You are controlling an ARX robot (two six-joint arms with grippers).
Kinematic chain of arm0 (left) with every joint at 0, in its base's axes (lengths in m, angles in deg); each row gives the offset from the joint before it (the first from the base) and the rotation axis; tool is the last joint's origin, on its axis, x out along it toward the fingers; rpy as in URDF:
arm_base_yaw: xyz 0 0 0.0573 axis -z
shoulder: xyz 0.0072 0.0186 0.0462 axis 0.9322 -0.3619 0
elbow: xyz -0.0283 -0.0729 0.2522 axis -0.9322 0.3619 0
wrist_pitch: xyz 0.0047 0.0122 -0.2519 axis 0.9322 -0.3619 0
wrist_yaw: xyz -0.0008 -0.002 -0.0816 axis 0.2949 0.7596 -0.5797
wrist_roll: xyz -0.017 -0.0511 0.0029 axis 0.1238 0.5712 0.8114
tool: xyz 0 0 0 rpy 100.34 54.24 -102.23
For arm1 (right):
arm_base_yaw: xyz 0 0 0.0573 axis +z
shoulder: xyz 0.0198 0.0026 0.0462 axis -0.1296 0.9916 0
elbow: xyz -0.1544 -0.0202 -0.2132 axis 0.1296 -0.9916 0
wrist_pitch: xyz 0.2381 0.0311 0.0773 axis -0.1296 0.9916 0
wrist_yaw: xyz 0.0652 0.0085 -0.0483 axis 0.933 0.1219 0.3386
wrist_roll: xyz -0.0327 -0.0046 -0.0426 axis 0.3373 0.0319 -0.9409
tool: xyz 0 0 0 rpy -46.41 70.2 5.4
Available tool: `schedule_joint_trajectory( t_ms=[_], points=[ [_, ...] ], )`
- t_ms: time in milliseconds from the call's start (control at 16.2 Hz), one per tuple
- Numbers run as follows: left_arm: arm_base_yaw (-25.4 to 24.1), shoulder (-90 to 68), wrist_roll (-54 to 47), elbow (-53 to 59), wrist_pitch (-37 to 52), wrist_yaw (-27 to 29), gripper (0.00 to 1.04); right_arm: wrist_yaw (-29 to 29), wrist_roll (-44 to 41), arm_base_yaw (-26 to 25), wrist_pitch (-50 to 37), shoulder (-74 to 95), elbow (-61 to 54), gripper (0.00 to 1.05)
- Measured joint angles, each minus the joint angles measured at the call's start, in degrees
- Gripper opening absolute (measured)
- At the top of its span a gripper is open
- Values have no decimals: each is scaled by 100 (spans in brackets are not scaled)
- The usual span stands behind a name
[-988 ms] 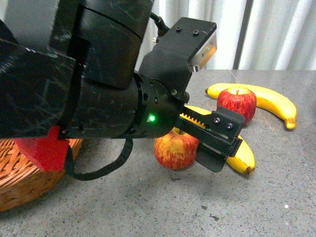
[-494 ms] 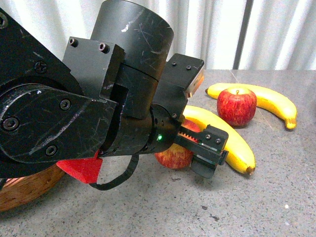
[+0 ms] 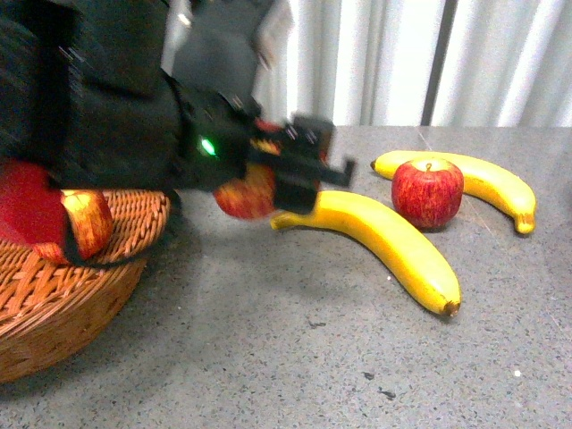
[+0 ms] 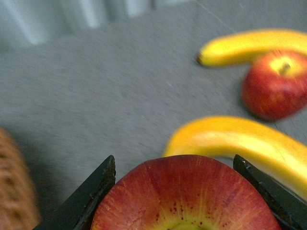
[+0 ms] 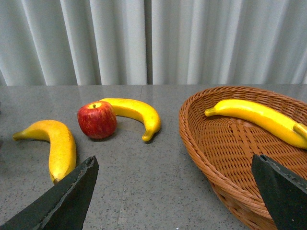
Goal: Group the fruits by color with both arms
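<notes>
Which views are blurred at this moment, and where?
Front view: the black left arm and the red-yellow apple in its jaws are motion-smeared, the long yellow banana beside it is crisp. Left wrist view: soft throughout. Right wrist view: sharp.

In the front view the left arm (image 3: 107, 116) was a dark blur, cut off by the top and left edges. The left gripper (image 3: 299, 174) was too smeared to tell its fingers apart, and it covered much of the held apple (image 3: 243, 195). The red block (image 3: 27, 210) hid the left side of the basket apple (image 3: 88, 222). The apple basket (image 3: 63, 304) ran off the left edge. The table apple (image 3: 427, 192) hid part of the far banana (image 3: 492, 181).

The left wrist view was soft throughout. Its bottom edge cut off the held apple and both fingers (image 4: 91, 196), and its right edge cut off the near banana (image 4: 230, 141).

In the right wrist view the banana basket (image 5: 216, 158) and the basketed banana (image 5: 259, 117) ran off the right edge. The fingers (image 5: 62, 201) of the right gripper (image 5: 173, 160) ran off the bottom.
</notes>
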Motion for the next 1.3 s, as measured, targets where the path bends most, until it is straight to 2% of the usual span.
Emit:
schedule_joint_trajectory(
  t_ms=[185,247,432,618,803,1050,1174,1297],
  points=[
    [-841,977,238,339,17,389,67,-2,0,0,0,0,0,98],
    [-1272,1300,402,640,0,597,67,0,0,0,0,0,0,98],
    [-2129,1692,780,1414,9,645,67,0,0,0,0,0,0,98],
    [-2415,1587,938,1950,181,719,67,0,0,0,0,0,0,98],
    [-2382,1753,970,2015,146,695,99,0,0,0,0,0,0,98],
    [-1679,2627,966,1517,-236,699,98,-2,0,0,0,0,0,98],
    [-1082,2354,931,916,118,444,98,0,0,0,0,0,0,98],
    [-551,1373,953,96,173,109,98,0,0,0,0,0,0,98]
  ],
)
